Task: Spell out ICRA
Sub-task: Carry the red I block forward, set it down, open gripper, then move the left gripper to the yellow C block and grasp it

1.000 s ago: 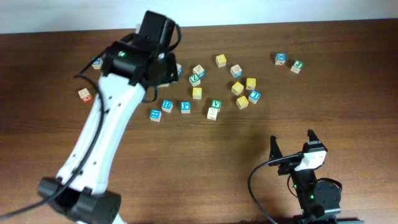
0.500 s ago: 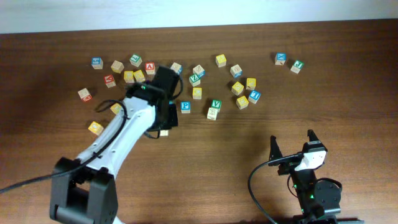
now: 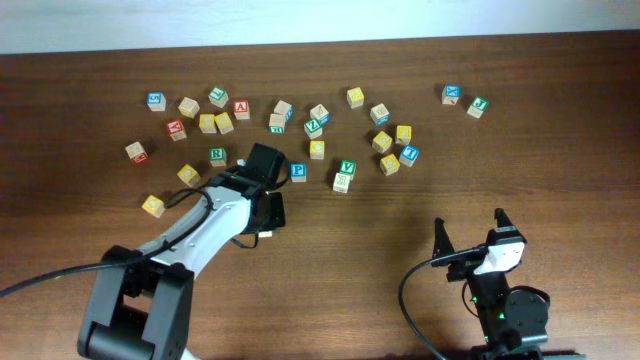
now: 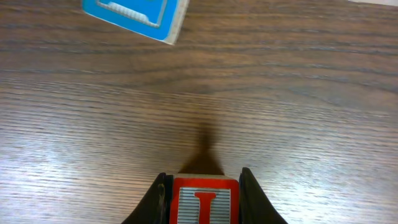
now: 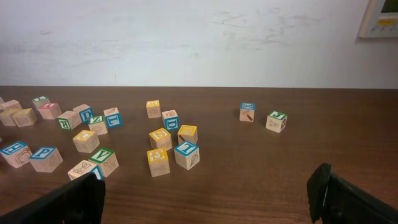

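1. The left claw (image 4: 203, 180) is gripping the red I block (image 4: 202, 202), with one finger pressing each side face. The letter I is facing the wrist camera, printed red on white inside a red border. Whether the block is touching the table cannot be told.
2. Ahead of this claw and well apart from it, a blue-faced block (image 4: 134, 15) is lying skewed on the wooden table (image 4: 280, 93). Its print cannot be read.
3. Seen from overhead, a blue P block (image 3: 298, 171) is sitting just beside the left claw's wrist. The green R block (image 3: 217, 155) is lying near on the wrist's other side, and the red A block (image 3: 241, 108) is lying farther off toward the table's far edge.
4. The C block cannot be picked out at this size.
5. The right claw (image 3: 470, 232) is hanging well apart from every block, its fingers spread wide and holding nothing.
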Robot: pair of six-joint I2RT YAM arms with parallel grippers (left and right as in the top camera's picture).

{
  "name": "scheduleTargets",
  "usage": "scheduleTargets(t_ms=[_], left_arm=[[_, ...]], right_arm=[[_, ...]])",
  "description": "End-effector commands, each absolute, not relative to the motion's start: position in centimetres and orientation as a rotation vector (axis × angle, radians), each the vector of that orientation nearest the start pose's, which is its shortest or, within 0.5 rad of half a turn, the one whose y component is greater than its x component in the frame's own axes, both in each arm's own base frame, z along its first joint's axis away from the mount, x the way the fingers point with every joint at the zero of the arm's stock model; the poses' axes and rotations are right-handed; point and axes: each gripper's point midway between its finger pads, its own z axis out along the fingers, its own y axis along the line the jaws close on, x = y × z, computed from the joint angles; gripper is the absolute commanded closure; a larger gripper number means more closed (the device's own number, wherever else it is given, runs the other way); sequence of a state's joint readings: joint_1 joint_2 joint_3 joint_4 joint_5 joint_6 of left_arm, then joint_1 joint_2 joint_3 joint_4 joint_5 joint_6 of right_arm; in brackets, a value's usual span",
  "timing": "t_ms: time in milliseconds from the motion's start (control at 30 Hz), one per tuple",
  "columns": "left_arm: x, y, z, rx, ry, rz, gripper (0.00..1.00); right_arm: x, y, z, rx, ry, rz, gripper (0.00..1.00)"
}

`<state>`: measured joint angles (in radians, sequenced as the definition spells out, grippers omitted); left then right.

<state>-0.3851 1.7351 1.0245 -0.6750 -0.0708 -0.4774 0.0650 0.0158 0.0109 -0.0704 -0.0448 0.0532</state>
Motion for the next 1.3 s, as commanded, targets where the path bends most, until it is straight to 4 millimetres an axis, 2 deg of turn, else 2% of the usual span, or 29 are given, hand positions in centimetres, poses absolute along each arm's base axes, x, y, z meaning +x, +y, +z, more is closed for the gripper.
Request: scheduleTargets(t_ms=[0, 167, 233, 367, 433, 500, 667, 800, 900, 1000, 1033, 1100, 1133, 1200, 1267], left_arm=[[29.4, -12.7, 0.9, -0.147, 3.024, -0.156, 0.81], [29.2, -12.6, 0.9, -0.137, 3.033, -0.147, 0.73], [29.0, -12.5, 0.9, -0.137, 3.041, -0.142, 0.66], [28.5, -12.3, 0.8, -0.139, 3.061, -0.129, 0.67], [28.6, -12.4, 0.8, -0.138, 3.056, -0.131, 0.64], [29.1, -12.1, 0.9, -0.136, 3.037, -0.105, 0.56], [29.3, -12.2, 1.1, -0.135, 3.028, -0.107, 0.54], [30.8, -12.8, 2.2, -0.075, 2.990, -0.128, 0.49], [33.2, -13.4, 4.7, -0.076, 2.916, -0.150, 0.34], [36.1, -12.4, 9.9, -0.137, 2.800, -0.167, 0.32], [37.3, -11.3, 12.2, -0.177, 2.741, -0.159, 0.32], [38.7, -9.5, 15.5, -0.234, 2.646, -0.129, 0.18], [39.5, -7.8, 17.4, -0.284, 2.581, -0.096, 0.14], [40.7, -4.8, 19.2, -0.374, 2.491, -0.042, 0.13], [41.6, -1.9, 19.5, -0.462, 2.446, -0.012, 0.13]], right_arm=[[24.5, 2.1, 15.6, -0.033, 1.650, 0.120, 0.02], [24.5, 2.1, 15.6, -0.033, 1.650, 0.120, 0.02], [24.5, 2.1, 15.6, -0.033, 1.650, 0.120, 0.02], [24.5, 2.1, 15.6, -0.033, 1.650, 0.120, 0.02], [24.5, 2.1, 15.6, -0.033, 1.650, 0.121, 0.02], [24.5, 2.1, 15.6, -0.033, 1.650, 0.120, 0.02], [24.5, 2.1, 15.6, -0.033, 1.650, 0.120, 0.02], [24.5, 2.1, 15.6, -0.033, 1.650, 0.120, 0.02], [24.5, 2.1, 15.6, -0.033, 1.650, 0.120, 0.02], [24.5, 2.1, 15.6, -0.033, 1.650, 0.120, 0.02], [24.5, 2.1, 15.6, -0.033, 1.650, 0.121, 0.02], [24.5, 2.1, 15.6, -0.033, 1.650, 0.121, 0.02], [24.5, 2.1, 15.6, -0.033, 1.650, 0.120, 0.02], [24.5, 2.1, 15.6, -0.033, 1.650, 0.120, 0.02], [24.5, 2.1, 15.6, -0.033, 1.650, 0.120, 0.02]])
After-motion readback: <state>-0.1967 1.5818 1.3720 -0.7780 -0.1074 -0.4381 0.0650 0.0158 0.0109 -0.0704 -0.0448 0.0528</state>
